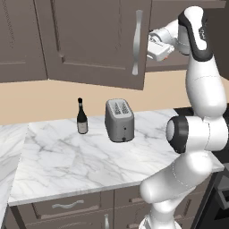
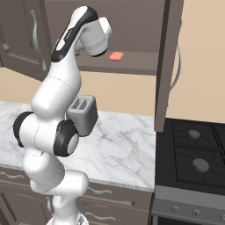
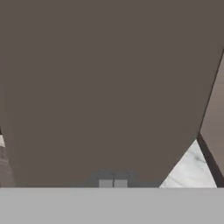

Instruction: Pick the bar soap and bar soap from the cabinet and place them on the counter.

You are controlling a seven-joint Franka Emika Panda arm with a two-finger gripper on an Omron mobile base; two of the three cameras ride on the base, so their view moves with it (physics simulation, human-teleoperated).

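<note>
Bar soap (image 2: 116, 56) lies on the open cabinet (image 2: 132, 63) shelf; end effector (image 3: 113, 183) closed, empty.

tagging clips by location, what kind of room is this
A kitchen, rendered rather than real. A toaster and a dark bottle stand on a white marble counter, dark wall cabinets hang above it, and a black stove adjoins the counter's end.

Even, soft rendered light, faint shadows, no glare; all views slightly blurry.
</note>
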